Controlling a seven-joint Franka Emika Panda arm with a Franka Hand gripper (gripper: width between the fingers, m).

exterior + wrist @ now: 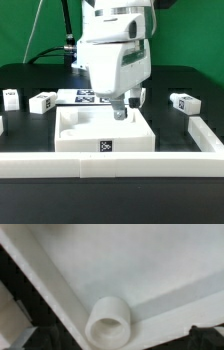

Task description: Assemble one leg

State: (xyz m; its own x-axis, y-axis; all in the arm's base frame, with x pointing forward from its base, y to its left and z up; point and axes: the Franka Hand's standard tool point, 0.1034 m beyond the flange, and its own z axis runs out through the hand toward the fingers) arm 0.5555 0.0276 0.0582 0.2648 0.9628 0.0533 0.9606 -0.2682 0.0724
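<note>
As jaws hang over tray (75,140), legs (42,101) sit nrby.

The tray (75,140) looks like smooth white plastic with a matt finish (in the wrist view it takes soft shadows and no sharp glints). The leg (43,101) looks like the same white plastic, and its tag is a flat black-and-white print. The arm housing (118,60) is a glossier white plastic. The table (30,125) is matt black, and the backdrop (15,25) looks like dull green cloth.
</note>
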